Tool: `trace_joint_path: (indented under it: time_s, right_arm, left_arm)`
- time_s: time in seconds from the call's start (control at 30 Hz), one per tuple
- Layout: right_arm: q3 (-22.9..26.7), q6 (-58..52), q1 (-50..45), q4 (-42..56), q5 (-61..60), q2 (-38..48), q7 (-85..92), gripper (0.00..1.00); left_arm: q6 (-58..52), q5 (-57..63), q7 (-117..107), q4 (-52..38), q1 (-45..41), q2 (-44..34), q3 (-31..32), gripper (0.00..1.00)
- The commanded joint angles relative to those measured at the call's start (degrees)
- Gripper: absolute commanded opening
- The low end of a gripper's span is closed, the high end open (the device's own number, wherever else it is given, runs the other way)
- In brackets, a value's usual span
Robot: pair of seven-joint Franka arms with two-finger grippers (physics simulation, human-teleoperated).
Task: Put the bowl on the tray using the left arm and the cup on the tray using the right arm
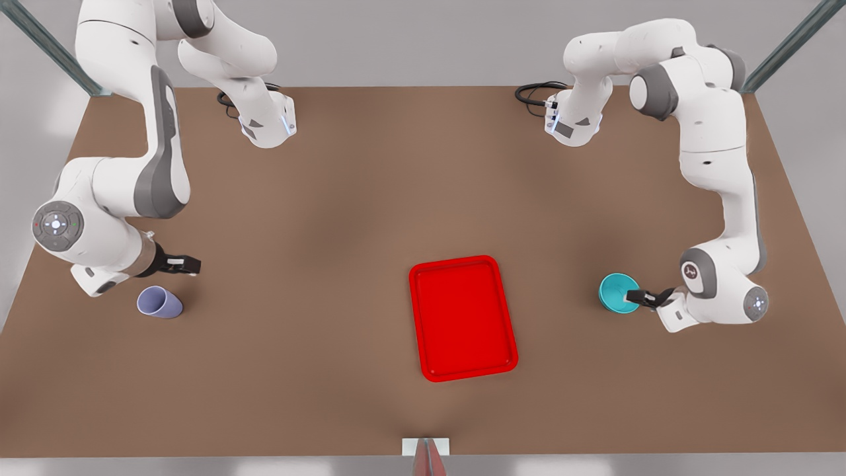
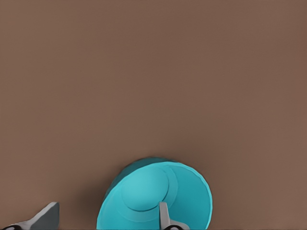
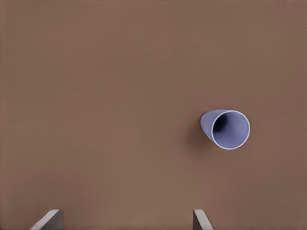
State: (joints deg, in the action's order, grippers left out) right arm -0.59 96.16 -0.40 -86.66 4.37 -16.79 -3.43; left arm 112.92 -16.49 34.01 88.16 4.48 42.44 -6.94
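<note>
bowl [image 1: 618, 292] sits on the table [image 1: 344, 198], with the left gripper [image 1: 642, 297] spread across its rim, one finger [image 2: 164, 214] inside. right gripper [image 1: 192, 266] hangs open just beside the cup [image 1: 159, 303]. both lie well apart from the tray [image 1: 462, 318] between them.

Glossy red tray [image 1: 462, 317] on matt brown table [image 1: 317, 198].

Two white Franka arms with grey joints

Glossy white shells, grey elbow bands, round grey joint caps with small lights, black cables looped at both bases, dark two-finger grippers, the left gripper [image 1: 651, 297] and right gripper [image 1: 192, 265], with pale grey fingertips [image 3: 48, 219].
</note>
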Motion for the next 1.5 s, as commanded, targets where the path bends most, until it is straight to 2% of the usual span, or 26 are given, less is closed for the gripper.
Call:
trace_joint_path:
  time_s: [0.0, 0.03, 0.1, 0.13, 0.3, 0.67, 0.8, 0.93, 1.13, 1.2, 1.43, 1.47]
  right_arm:
    - [-0.03, 0.08, -0.04, 0.0, 0.03, 0.0, 0.0, 1.0]
    - [-0.03, 0.08, 0.04, 0.18, -0.15, -0.17, 0.0, 1.0]
    - [-0.03, 0.34, 0.04, 0.0, -0.32, -0.17, -0.09, 1.0]
    - [-0.03, 0.87, 0.04, -0.09, -0.24, -0.17, -0.09, 1.0]
    - [-0.11, 0.87, 0.04, -0.09, -0.41, -0.26, 0.0, 1.0]
    - [-0.73, 0.78, 0.66, 0.09, -0.23, -0.35, -1.58, 1.0]
    - [-0.29, 0.78, 1.8, -0.17, -0.59, -0.44, -0.18, 1.0]
    - [-0.29, 1.66, 1.8, -0.79, -0.15, -0.26, -0.26, 1.0]
    - [-0.82, 1.22, 1.98, -0.52, -0.41, -0.26, -0.44, 1.0]
    - [-2.22, 2.1, 2.42, -0.35, -0.94, -0.08, -1.05, 1.0]
    - [-2.14, 2.89, 3.56, -1.4, -1.03, 0.0, -2.37, 1.0]
    - [-2.14, 2.54, 3.74, -1.75, -1.03, 0.0, -2.46, 1.0]
  left_arm:
    - [0.02, -0.47, 0.0, 0.0, 0.0, 0.01, 0.0, 1.0]
    - [0.11, -0.38, 0.0, -0.18, -0.09, 0.45, 0.0, 0.94]
    - [0.46, -0.47, -0.09, -0.35, -0.09, 1.33, 0.0, 0.49]
    - [0.46, -0.47, -0.09, -0.35, -0.09, 1.33, 0.0, 0.39]
    - [0.46, -0.47, -0.26, -0.53, 0.0, 2.21, 0.0, 0.21]
    - [-1.04, -1.52, -5.36, -1.58, -0.18, 1.6, 0.7, 0.21]
    - [-1.74, -4.42, -9.67, -2.37, -0.35, 0.54, 4.22, 0.21]
    - [-1.21, -6.0, -21.26, -4.83, -5.27, -0.42, 8.96, 0.21]
    - [9.68, -13.12, -45.44, -10.11, -19.86, 3.53, 9.14, 0.21]
    - [12.41, -14.35, -47.9, -12.13, -21.88, 5.9, 9.14, 0.21]
    - [17.42, -13.92, -47.2, -13.01, -23.64, 11.44, 9.32, 0.21]
    - [18.12, -13.92, -45.8, -13.01, -23.55, 11.62, 9.23, 0.31]
